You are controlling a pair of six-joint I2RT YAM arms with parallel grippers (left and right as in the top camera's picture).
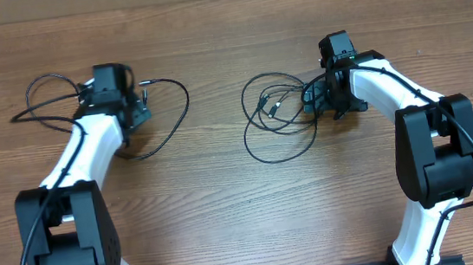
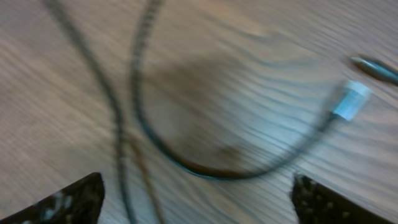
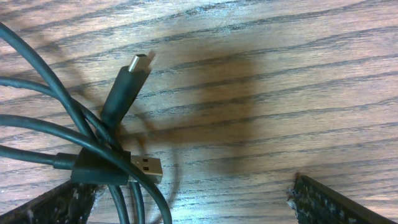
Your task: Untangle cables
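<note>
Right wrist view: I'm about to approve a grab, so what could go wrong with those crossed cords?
1. Several cords cross at the flat plug near the open right tool; closing there may pinch more than one and tighten the tangle.
2. The small plug sticks out of the same crossing and could snag if a cord is pulled.

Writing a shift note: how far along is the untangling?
Done: the left-side cable lies apart in loose loops. In hand: nothing; left gripper and right gripper are open. Left: the tangled pile beside the right gripper, cords crossing over each other.
</note>
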